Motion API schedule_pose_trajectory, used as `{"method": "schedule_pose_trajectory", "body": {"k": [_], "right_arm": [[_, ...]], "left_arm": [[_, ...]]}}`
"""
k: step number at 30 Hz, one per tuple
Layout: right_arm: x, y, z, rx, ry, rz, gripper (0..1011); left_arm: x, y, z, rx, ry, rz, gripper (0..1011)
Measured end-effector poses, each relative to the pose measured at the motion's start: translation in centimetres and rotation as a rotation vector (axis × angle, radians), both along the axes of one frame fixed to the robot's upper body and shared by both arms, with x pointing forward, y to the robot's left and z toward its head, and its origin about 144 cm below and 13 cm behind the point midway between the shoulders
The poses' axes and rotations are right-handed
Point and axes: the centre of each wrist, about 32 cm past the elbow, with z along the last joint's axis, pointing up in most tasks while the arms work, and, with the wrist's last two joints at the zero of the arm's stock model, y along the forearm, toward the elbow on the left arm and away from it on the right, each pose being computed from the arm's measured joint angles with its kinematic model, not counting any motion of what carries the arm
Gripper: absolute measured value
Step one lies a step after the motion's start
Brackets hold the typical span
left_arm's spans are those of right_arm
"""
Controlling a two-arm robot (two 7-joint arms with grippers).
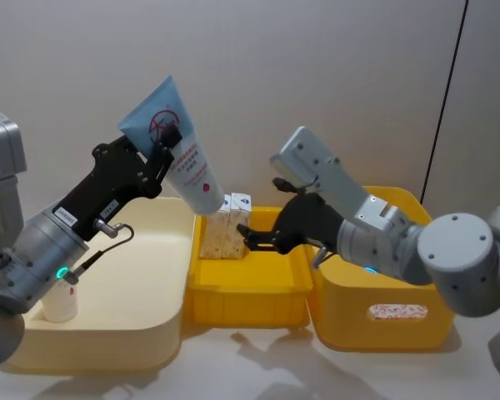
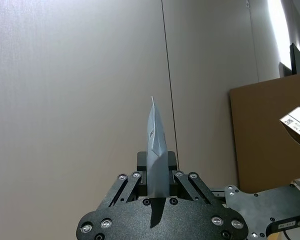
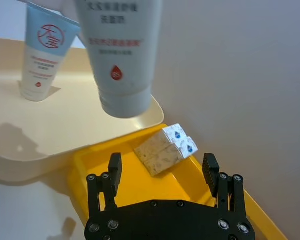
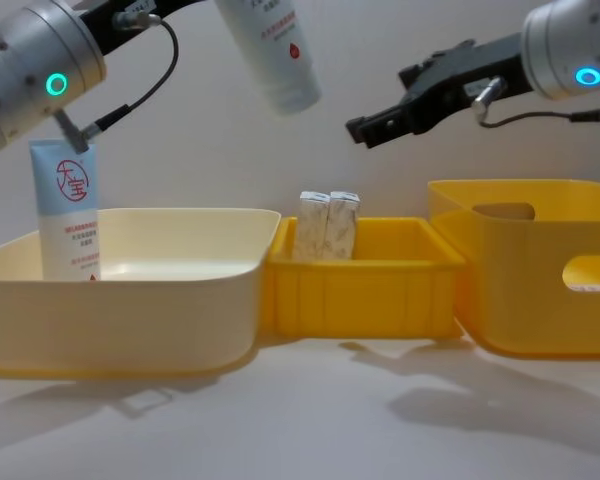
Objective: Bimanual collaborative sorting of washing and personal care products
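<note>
My left pincer (image 1: pixel 167 139) pinches a white squeeze tube (image 1: pixel 196 171), cap hanging below; my right pincer (image 1: pixel 257 239), spread, hovers over two cream cartons (image 1: pixel 232 223). A second tube (image 4: pixel 68 215) stands in the cream bin (image 4: pixel 160 300), seemingly sorted; mine isn't yet.

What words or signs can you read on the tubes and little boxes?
"大宝", as far as it can be read, in a red circle: on the standing tube in the cream bin.
Red drop sign: on the held tube in the left hand; its printed lines are too blurred to read.
Blue marks on the cartons: too small to read.
</note>
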Motion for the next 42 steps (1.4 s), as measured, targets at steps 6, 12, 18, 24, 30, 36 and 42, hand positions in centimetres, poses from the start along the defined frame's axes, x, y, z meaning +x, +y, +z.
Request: {"method": "schedule_pose_trajectory", "body": {"k": [6,12,18,24,30,36,42], "right_arm": [[0.9,0.7,0.7,-0.043,-0.011,0.105,1001],[1.3,1.3,1.4,-0.063,-0.017,0.159,1001],[1.6,1.9,1.9,-0.07,-0.022,0.189,1001],[1.7,2.5,2.2,-0.064,-0.032,0.2,1001],[1.7,3.2,2.4,-0.054,-0.042,0.204,1001],[1.7,3.9,2.6,-0.051,-0.042,0.21,1001],[1.8,4.4,2.7,-0.05,-0.039,0.213,960]], "left_arm": [[-0.1,-0.1,-0.1,-0.002,0.001,-0.004,204],[-0.2,-0.2,-0.2,-0.004,0.001,-0.009,204],[-0.3,-0.4,-0.4,-0.006,0.003,-0.014,205],[-0.4,-0.5,-0.5,-0.008,0.005,-0.016,205],[-0.7,-0.5,-0.5,-0.007,0.009,-0.015,205],[-1.0,-0.6,-0.5,-0.005,0.012,-0.014,205],[-1.1,-0.6,-0.5,-0.003,0.014,-0.013,205]]}}
